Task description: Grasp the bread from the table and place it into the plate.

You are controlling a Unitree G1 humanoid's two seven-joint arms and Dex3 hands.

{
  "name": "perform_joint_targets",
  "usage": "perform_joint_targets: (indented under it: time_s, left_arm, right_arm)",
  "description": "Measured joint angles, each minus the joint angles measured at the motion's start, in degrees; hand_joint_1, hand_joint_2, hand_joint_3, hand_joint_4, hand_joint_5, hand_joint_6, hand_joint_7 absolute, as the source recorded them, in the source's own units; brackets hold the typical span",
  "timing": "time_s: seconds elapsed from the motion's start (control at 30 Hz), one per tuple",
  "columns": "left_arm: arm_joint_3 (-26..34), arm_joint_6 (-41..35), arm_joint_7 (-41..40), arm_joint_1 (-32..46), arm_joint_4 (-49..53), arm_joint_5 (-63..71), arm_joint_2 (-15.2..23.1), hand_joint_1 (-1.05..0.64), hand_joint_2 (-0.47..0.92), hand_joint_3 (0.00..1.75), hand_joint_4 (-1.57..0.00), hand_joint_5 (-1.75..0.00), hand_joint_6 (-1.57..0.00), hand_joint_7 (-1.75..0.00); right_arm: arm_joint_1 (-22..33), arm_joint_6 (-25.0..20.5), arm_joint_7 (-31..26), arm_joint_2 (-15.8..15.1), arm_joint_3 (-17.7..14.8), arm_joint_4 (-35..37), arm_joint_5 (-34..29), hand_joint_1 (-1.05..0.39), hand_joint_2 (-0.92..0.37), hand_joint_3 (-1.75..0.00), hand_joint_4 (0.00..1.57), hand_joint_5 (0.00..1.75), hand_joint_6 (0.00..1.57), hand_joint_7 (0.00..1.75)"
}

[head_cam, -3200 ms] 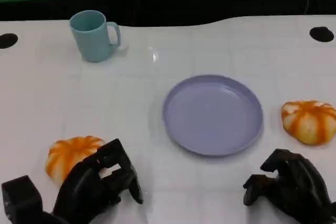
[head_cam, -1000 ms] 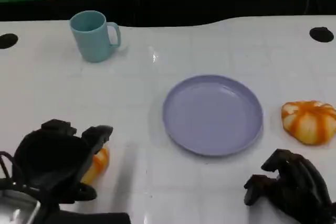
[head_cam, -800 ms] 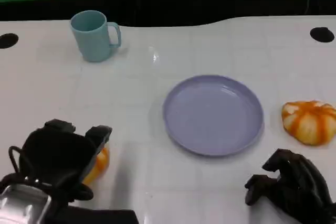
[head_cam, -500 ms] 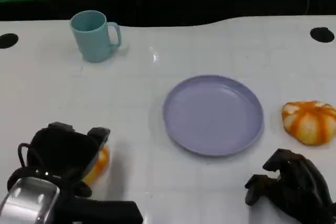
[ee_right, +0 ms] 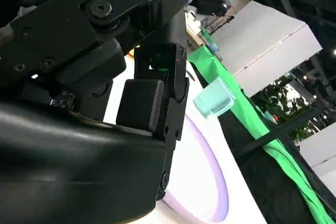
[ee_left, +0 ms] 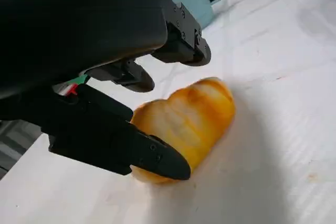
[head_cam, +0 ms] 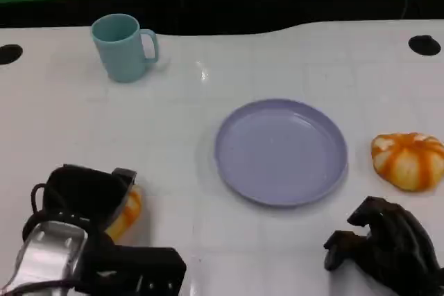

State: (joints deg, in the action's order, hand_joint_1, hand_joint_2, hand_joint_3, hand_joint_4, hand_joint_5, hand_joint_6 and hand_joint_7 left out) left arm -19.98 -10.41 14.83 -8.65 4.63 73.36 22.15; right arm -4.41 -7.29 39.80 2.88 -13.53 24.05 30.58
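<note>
- Head view: the white table [head_cam: 208, 129] is taking up most of the scene, running back to a black edge and a green backdrop at the far side.
- The purple plate [head_cam: 281, 152] is lying flat right of centre, with nothing resting on it.
- The left hand [head_cam: 83, 195] is reaching in at the near left, its silver forearm trailing toward the near edge, and it is covering most of the bread [head_cam: 125, 214] beneath it.
- In the left wrist view, the left hand's black fingers [ee_left: 152, 158] are spreading around this bread [ee_left: 184, 124]: one finger is lying against its near side, while others are hanging just above its top. The bread is still sitting on the table, well left of the plate.
- The right hand [head_cam: 385, 247] is resting at the near right of the table with its fingers curling inward and nothing showing in them.
- A second bread roll [head_cam: 408, 161] is sitting on the table just right of the plate, apart from its rim and just beyond the right hand.
- The light blue cup [head_cam: 123, 47] is standing upright at the far left, its handle pointing right, well apart from everything else.
- Two small dark round holes are showing in the tabletop, one at the far left edge [head_cam: 10, 53] and one at the far right [head_cam: 424, 45].
</note>
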Motion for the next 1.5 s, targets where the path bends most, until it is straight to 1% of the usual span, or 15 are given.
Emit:
perform_joint_targets:
  time_s: [0.07, 0.33, 0.4, 0.5, 0.7, 0.73, 0.77, 0.8, 0.87, 0.97, 1.1, 1.13, 1.17, 1.27, 1.5]
  left_arm:
    - [-0.7, -0.1, -0.5, -0.6, 1.7, -0.5, 0.0, -0.55, 0.8, 0.0, -0.37, -0.7, -0.39, 0.0]
    - [-2.2, 0.2, -2.1, -3.1, 5.7, -4.7, 0.5, -0.47, 0.85, 0.01, -0.45, -0.9, -0.5, -0.03]
    - [-2.3, 0.8, -2.7, -3.8, 6.6, -6.4, 0.9, -0.45, 0.86, 0.02, -0.55, -0.98, -0.62, -0.05]
    - [-2.3, 2.7, -5.6, -4.1, 8.2, -9.0, 1.6, -0.39, 0.91, 0.21, -0.62, -1.45, -0.81, -0.03]
    - [-2.2, 5.8, -10.6, -4.4, 10.0, -13.6, 2.5, -0.32, 0.92, 0.41, -0.66, -1.72, -1.06, -0.09]
    - [-2.2, 6.4, -12.0, -4.4, 10.5, -14.3, 2.6, -0.31, 0.88, 0.51, -0.67, -1.74, -1.05, -0.29]
    - [-2.1, 7.2, -13.8, -4.3, 11.0, -15.2, 2.7, -0.3, 0.83, 0.64, -0.68, -1.74, -0.88, -0.74]
    - [-2.1, 7.9, -15.4, -4.3, 11.7, -15.8, 2.7, -0.3, 0.8, 0.71, -0.68, -1.74, -0.78, -0.99]
    - [-2.1, 9.0, -18.5, -4.3, 13.0, -16.8, 2.7, -0.31, 0.77, 0.77, -0.67, -1.75, -0.75, -0.87]
    - [-2.1, 9.5, -20.2, -4.4, 14.2, -17.6, 2.7, -0.32, 0.8, 0.68, -0.67, -1.75, -0.91, -0.35]
    - [-2.2, 10.0, -21.1, -5.0, 15.6, -18.4, 2.7, -0.32, 0.8, 0.65, -0.68, -1.75, -1.0, -0.28]
    - [-2.2, 10.3, -21.6, -5.1, 16.1, -18.9, 2.7, -0.3, 0.73, 0.72, -0.69, -1.75, -0.96, -0.47]
    - [-2.2, 10.9, -22.6, -5.4, 17.0, -19.5, 2.7, -0.27, 0.65, 0.8, -0.7, -1.75, -0.82, -0.86]
    - [-2.2, 13.1, -27.2, -6.6, 21.1, -20.9, 2.5, -0.25, 0.59, 0.9, -0.69, -1.75, -0.58, -1.43]
    - [-1.7, 19.4, -35.7, -10.8, 32.9, -26.2, 1.4, -0.22, 0.46, 1.26, -0.72, -1.75, -0.45, -1.73]
  right_arm:
    - [0.0, 0.0, 0.0, 0.0, 0.0, 0.0, 0.0, -1.03, -0.72, 0.0, 1.57, 0.69, 1.57, 0.32]
    - [0.2, 0.0, 0.0, 0.0, 0.0, -0.1, 0.0, -1.04, -0.72, 0.0, 1.57, 0.69, 1.57, 0.31]
    - [0.3, 0.0, 0.0, 0.0, 0.1, -0.2, 0.0, -1.04, -0.72, 0.0, 1.57, 0.69, 1.57, 0.31]
    - [0.5, 0.0, 0.0, 0.0, 0.1, -0.3, 0.0, -1.03, -0.72, 0.0, 1.57, 0.69, 1.57, 0.3]
    - [0.6, 0.0, 0.0, 0.0, 0.1, -0.3, 0.0, -1.02, -0.72, 0.0, 1.57, 0.69, 1.57, 0.3]
    - [0.6, 0.0, 0.0, 0.0, 0.1, -0.3, 0.0, -1.02, -0.72, 0.0, 1.57, 0.69, 1.57, 0.3]
    - [0.6, 0.0, 0.0, 0.0, 0.1, -0.3, 0.0, -1.02, -0.72, 0.0, 1.57, 0.69, 1.57, 0.3]
    - [0.6, 0.0, 0.0, 0.0, 0.1, -0.4, 0.0, -1.02, -0.72, 0.0, 1.57, 0.69, 1.57, 0.3]
    - [0.6, 0.0, 0.0, 0.0, 0.1, -0.4, 0.0, -1.01, -0.72, 0.0, 1.57, 0.67, 1.57, 0.29]
    - [0.6, 0.0, 0.1, 0.0, 0.1, -0.4, 0.0, -1.03, -0.72, 0.0, 1.57, 0.67, 1.57, 0.29]
    - [0.6, 0.0, 0.1, 0.0, 0.1, -0.4, 0.0, -1.03, -0.71, 0.0, 1.57, 0.68, 1.57, 0.29]
    - [0.6, 0.0, 0.1, 0.0, 0.1, -0.4, 0.0, -1.03, -0.72, 0.0, 1.57, 0.68, 1.57, 0.29]
    - [0.6, 0.0, 0.1, 0.0, 0.1, -0.4, 0.0, -1.03, -0.72, -0.01, 1.57, 0.68, 1.57, 0.29]
    - [0.6, 0.2, 0.2, 0.0, 0.1, -0.4, -0.1, -1.03, -0.72, 0.0, 1.57, 0.68, 1.57, 0.29]
    - [0.6, 0.2, 0.1, 0.0, 0.1, -0.3, -0.1, -1.03, -0.72, 0.0, 1.57, 0.68, 1.57, 0.29]
